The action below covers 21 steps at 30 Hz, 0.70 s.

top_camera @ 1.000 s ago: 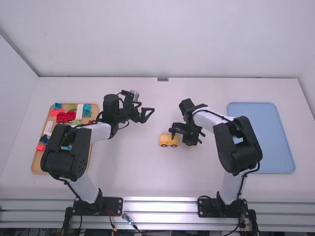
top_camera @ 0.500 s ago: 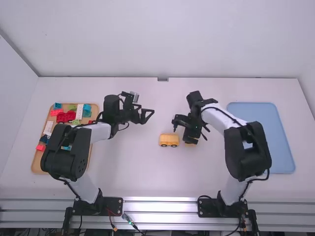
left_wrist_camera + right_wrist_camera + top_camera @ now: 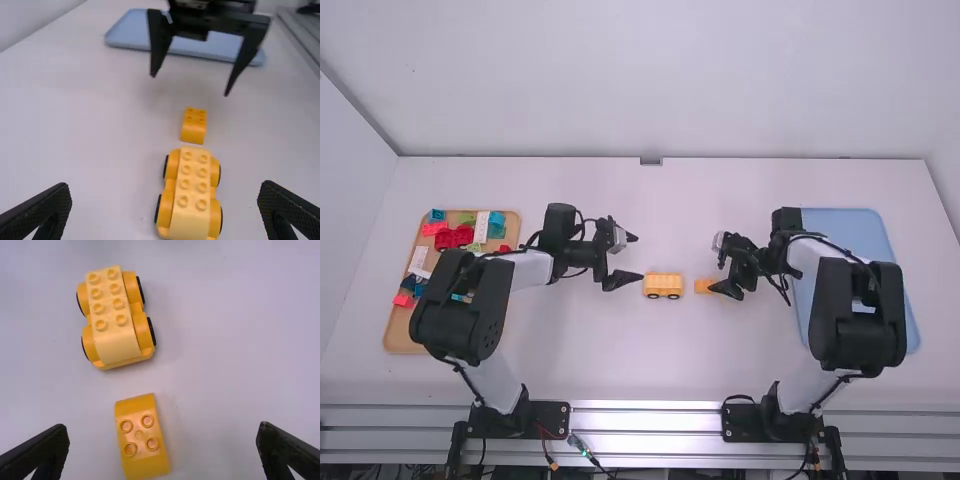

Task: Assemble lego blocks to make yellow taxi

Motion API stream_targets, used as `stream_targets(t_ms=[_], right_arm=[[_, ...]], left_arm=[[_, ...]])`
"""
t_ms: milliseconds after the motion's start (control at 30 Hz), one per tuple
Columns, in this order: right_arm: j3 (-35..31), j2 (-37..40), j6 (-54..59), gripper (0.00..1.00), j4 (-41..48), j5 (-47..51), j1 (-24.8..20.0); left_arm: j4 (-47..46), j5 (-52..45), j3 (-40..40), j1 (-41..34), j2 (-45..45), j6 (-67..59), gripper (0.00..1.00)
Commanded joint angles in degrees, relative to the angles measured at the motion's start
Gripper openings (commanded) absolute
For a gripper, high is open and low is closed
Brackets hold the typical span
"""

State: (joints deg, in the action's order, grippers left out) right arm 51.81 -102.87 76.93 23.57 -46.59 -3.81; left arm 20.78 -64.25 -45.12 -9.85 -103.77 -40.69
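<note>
Near the table's middle stands the yellow taxi base (image 3: 663,286) on black wheels, studs up; it shows in the left wrist view (image 3: 193,187) and the right wrist view (image 3: 114,315). A separate small orange-yellow brick (image 3: 703,286) lies just right of it, a short gap between them, also in the right wrist view (image 3: 142,437). My left gripper (image 3: 638,258) is left of the base, spread open with nothing held, as its wrist view confirms (image 3: 165,205). Above and right of the small brick, my right gripper (image 3: 717,266) stands open and empty, seen too at its wrist (image 3: 162,445).
At the far left a wooden tray (image 3: 398,330) holds several red, white, blue and green blocks, partly under the left arm. On the right lies a blue tray (image 3: 910,305), with the right arm over part of it.
My right gripper has moved right, away from the base, and the small brick has come into sight. My left gripper has turned and moved toward the base in the last half second.
</note>
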Motion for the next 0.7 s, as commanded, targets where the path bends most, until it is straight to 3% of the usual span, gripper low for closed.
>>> stream_targets(t_ms=[0, 200, 433, 667], right_arm=[[-3.0, 0.1, 0.9, 0.99, -3.2, -5.4, -0.6], [-8.2, 0.1, 0.9, 0.99, -10.7, -5.2, -1.0], [-13.1, -1.9, 0.9, 0.86, -20.1, -4.3, -1.0], [-11.4, -8.3, 0.9, 0.79, -23.1, -4.8, -1.2]], left_arm=[[0.7, -6.8, -0.9, -1.0, -3.5, -7.6, 0.99], [6.4, -7.1, -1.0, -4.9, -9.5, -7.6, 0.99], [8.5, 0.3, -1.0, -8.6, -11.5, -5.4, 0.99], [8.7, 0.2, -1.0, -8.4, -11.5, -3.5, 0.99]])
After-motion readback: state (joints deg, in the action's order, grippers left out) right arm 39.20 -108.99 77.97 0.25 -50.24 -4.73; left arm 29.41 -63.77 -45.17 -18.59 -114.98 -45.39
